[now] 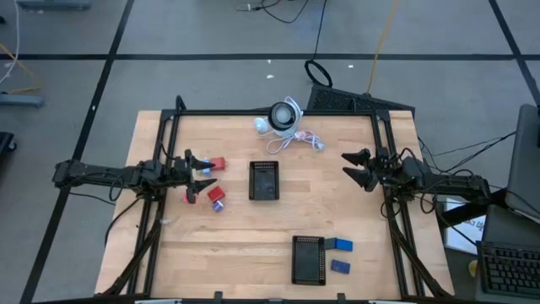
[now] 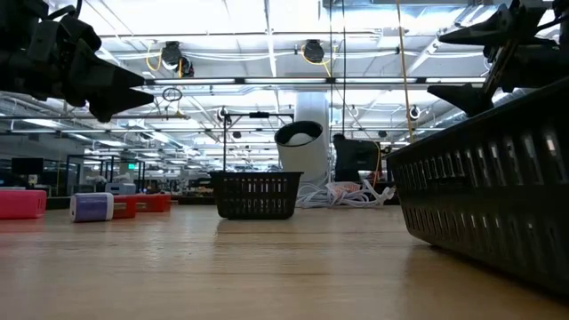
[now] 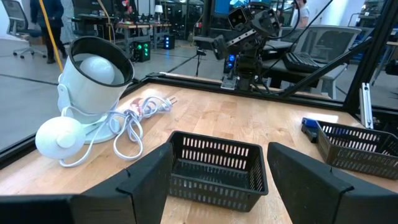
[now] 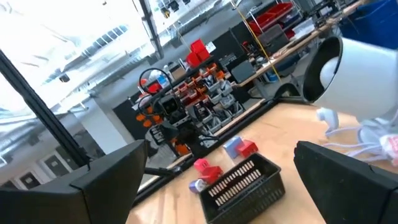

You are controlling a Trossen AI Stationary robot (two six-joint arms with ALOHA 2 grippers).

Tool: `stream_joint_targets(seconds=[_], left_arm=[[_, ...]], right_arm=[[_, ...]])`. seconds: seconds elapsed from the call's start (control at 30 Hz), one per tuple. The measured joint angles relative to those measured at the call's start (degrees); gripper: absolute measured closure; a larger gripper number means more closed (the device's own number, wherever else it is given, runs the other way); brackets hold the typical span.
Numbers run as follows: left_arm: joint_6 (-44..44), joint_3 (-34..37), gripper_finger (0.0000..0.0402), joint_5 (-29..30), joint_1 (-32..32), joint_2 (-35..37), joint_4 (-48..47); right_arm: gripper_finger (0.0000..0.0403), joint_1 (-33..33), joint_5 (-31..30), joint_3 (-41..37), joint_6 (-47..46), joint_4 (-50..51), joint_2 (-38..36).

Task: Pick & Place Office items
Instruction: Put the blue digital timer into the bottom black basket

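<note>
- Left gripper (image 1: 205, 176): fingers spread, empty, above red blocks (image 1: 216, 165) at table's left side.
- Right gripper (image 1: 354, 167): fingers spread, empty, at right edge.
- Blue blocks (image 1: 340, 245) beside near black tray (image 1: 308, 259).

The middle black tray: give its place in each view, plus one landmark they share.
High view: middle black tray at table centre, between both arms.
Low view: centre, standing on the far tabletop.
Left wrist view: low centre, between that claw's fingers.
Right wrist view: low centre, red pieces behind it.
Shared landmark: the white round device near the tray.
</note>
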State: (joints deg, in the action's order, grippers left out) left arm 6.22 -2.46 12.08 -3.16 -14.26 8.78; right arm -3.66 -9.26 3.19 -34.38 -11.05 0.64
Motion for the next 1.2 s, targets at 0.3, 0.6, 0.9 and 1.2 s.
stream_joint_targets(seconds=[0.3, 0.6, 0.9, 1.2], left_arm=[[0.0, 0.0, 0.0135, 0.0, 0.0, 0.0, 0.0], [0.0, 0.0, 0.0135, 0.0, 0.0, 0.0, 0.0], [0.0, 0.0, 0.0135, 0.0, 0.0, 0.0, 0.0], [0.0, 0.0, 0.0135, 0.0, 0.0, 0.0, 0.0]], right_arm=[[0.0009, 0.0, -5.7, 0.0, 0.9, 0.8, 0.6], [0.0009, 2.2, 10.6, 0.6, 4.2, -12.3, 7.5], [0.0009, 17.7, 4.9, 14.3, 15.0, -3.8, 31.1], [0.0009, 32.6, -7.8, 36.1, 10.4, 33.6, 51.3]])
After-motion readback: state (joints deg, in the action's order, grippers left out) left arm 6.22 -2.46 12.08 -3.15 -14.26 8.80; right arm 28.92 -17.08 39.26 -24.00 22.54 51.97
